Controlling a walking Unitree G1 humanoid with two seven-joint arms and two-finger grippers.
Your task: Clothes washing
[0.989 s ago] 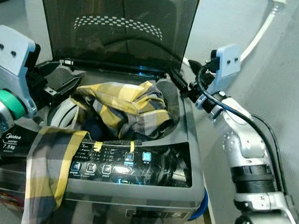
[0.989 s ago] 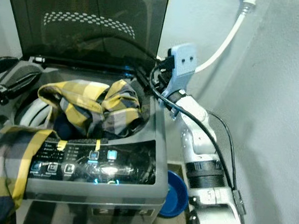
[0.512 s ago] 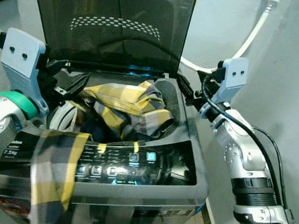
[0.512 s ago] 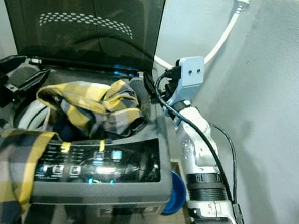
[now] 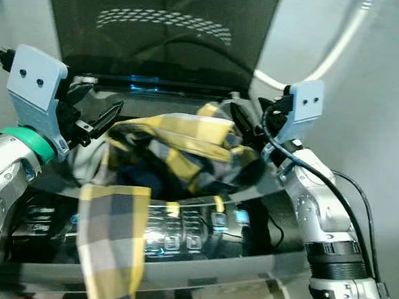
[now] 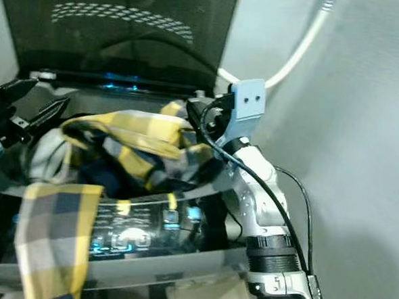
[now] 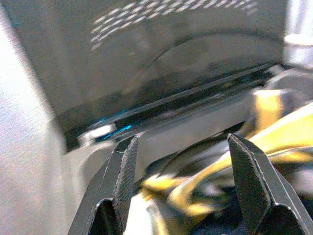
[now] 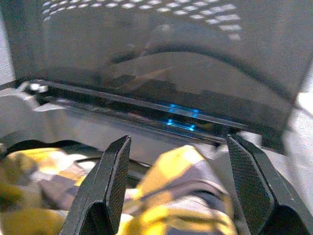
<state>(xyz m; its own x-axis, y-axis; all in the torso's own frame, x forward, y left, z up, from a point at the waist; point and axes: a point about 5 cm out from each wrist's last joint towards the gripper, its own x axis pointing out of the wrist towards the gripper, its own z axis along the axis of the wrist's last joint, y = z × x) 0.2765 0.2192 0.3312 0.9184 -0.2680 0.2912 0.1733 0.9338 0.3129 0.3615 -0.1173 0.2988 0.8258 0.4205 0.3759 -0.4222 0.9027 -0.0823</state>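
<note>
Yellow-and-grey plaid cloth (image 5: 176, 145) is heaped in the mouth of the washing machine (image 5: 179, 257), bulging above the tub rim, and one long tail of it spills forward over the control panel (image 5: 181, 230) and hangs down the machine's front; the dark lid (image 5: 159, 32) stands raised behind the tub. From the left eye view I judge this to be the loading step, with the garment not yet down in the drum. My left gripper (image 5: 96, 119) hovers at the tub's left rim, just beside the heap, and my right gripper (image 5: 245, 125) hovers at the tub's right rear corner, near the top of the heap. The right eye view (image 6: 129, 135) tells the same: cloth between my two arms, tail still outside. In the left wrist view my fingers (image 7: 122, 176) are spread wide with nothing between them, and the cloth (image 7: 274, 132) lies just beyond and below their tips, before the lid. In the right wrist view the fingers (image 8: 115, 166) are likewise parted and empty, with a fold of plaid (image 8: 181, 176) directly ahead between them. Next, I judge, I must press the heap down and gather the hanging tail into the tub.
</note>
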